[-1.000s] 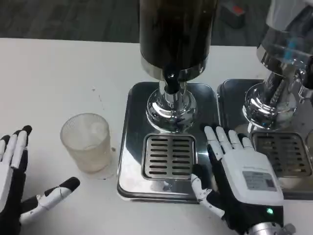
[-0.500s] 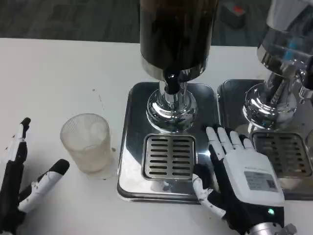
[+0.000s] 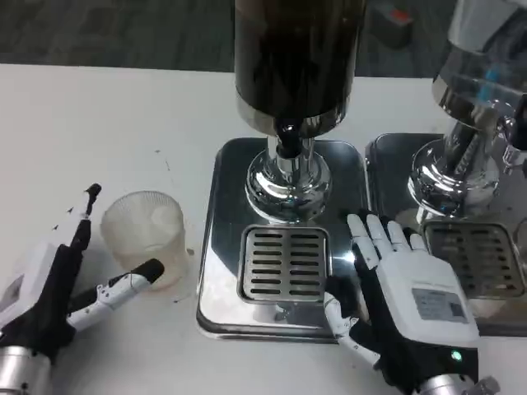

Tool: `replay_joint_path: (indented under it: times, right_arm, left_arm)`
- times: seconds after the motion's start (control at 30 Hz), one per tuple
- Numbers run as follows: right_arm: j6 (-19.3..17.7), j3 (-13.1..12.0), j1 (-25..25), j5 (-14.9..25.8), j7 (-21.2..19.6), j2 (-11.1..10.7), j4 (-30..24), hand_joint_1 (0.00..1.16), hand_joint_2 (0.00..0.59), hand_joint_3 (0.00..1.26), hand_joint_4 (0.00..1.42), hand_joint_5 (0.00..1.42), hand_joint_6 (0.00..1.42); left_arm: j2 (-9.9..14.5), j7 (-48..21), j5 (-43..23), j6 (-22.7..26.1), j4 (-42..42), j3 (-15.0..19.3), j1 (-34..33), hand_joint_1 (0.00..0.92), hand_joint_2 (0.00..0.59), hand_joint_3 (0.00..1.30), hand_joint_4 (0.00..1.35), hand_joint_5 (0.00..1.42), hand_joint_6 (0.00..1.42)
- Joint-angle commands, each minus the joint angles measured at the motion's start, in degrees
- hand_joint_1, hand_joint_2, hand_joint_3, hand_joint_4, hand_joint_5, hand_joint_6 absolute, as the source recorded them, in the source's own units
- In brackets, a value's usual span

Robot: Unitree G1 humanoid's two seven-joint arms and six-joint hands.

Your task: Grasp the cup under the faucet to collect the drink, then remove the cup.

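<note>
While the cup (image 3: 146, 237) stands between its spread fingers, the left hand (image 3: 62, 284) grips nothing.

cup (image 3: 145, 234) left of drip tray (image 3: 284, 263) (faucet (image 3: 287, 140) above), left robot hand (image 3: 62, 284) beside cup
</note>
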Motion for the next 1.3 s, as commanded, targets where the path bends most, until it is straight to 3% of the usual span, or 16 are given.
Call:
replay_joint_path:
  times: [0.03, 0.17, 0.37, 0.8, 1.0, 1.3]
  right_arm:
    - [0.4, -0.01, 0.36, 0.45, -0.79, 0.48, -0.18, 0.31, 0.562, 0.03, 0.0, 0.0, 0.0]
    - [0.68, 0.09, 0.53, 0.3, -0.97, 0.83, -0.14, 0.31, 0.562, 0.03, 0.0, 0.0, 0.0]
    - [1.36, 0.4, 1.04, 0.08, -1.18, 1.4, -0.34, 0.31, 0.562, 0.03, 0.0, 0.0, 0.01]
    - [2.03, 0.75, 1.64, -0.12, -1.36, 2.04, -0.63, 0.31, 0.558, 0.03, 0.0, 0.0, 0.03]
    - [2.09, 0.62, 1.72, 0.11, -1.38, 2.11, -0.68, 0.31, 0.554, 0.03, 0.0, 0.0, 0.03]
    - [1.71, 0.3, 1.28, 0.73, -1.25, 1.92, -0.37, 0.31, 0.553, 0.03, 0.0, 0.0, 0.04]
  left_arm:
    - [0.36, -0.82, 0.53, 0.33, 1.85, -0.92, -1.77, 0.162, 0.024, 0.0, 0.0, 0.0, 0.0]
    - [-0.54, -2.23, -0.54, -0.03, 3.98, -1.26, -3.61, 0.182, 0.023, 0.0, 0.0, 0.03, 0.0]
    - [-1.55, -3.26, -0.94, -1.5, 6.19, -1.79, -5.6, 0.185, 0.025, 0.0, 0.0, 0.15, 0.16]
    - [-1.51, -3.92, -1.45, -2.0, 8.13, -2.99, -6.22, 0.208, 0.037, 0.0, 0.0, 0.26, 0.3]
    - [-1.19, -3.74, -1.27, -1.26, 8.09, -3.38, -5.99, 0.249, 0.044, 0.05, 0.09, 0.33, 0.37]
    - [-0.82, 0.97, 0.04, -1.33, 7.15, -2.92, -4.9, 0.367, 0.08, 0.29, 0.35, 0.57, 0.6]
